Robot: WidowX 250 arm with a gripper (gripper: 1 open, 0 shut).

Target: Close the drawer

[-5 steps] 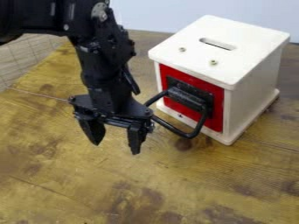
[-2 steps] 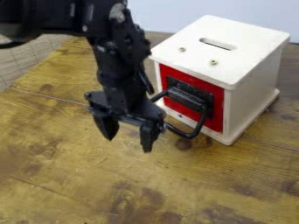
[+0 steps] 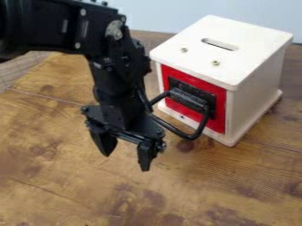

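The red drawer (image 3: 186,81) sits in the front of the cream-white cabinet, its big black loop handle (image 3: 189,113) sticking out toward the lower left. My black gripper (image 3: 122,150) hangs just left of and below the handle, pointing down at the wooden table. Its two fingers (image 3: 147,154) stand apart with nothing between them. The arm hides the left end of the handle, so I cannot tell whether it touches it.
The cream-white cabinet (image 3: 253,71) with a slot in its top stands at the right on the worn wooden table (image 3: 224,194). A pale woven surface (image 3: 18,66) lies at the far left edge.
The arm leaned in from the upper left, and the gripper shifted slightly right and lower, closer to the handle. The drawer and cabinet have not moved.
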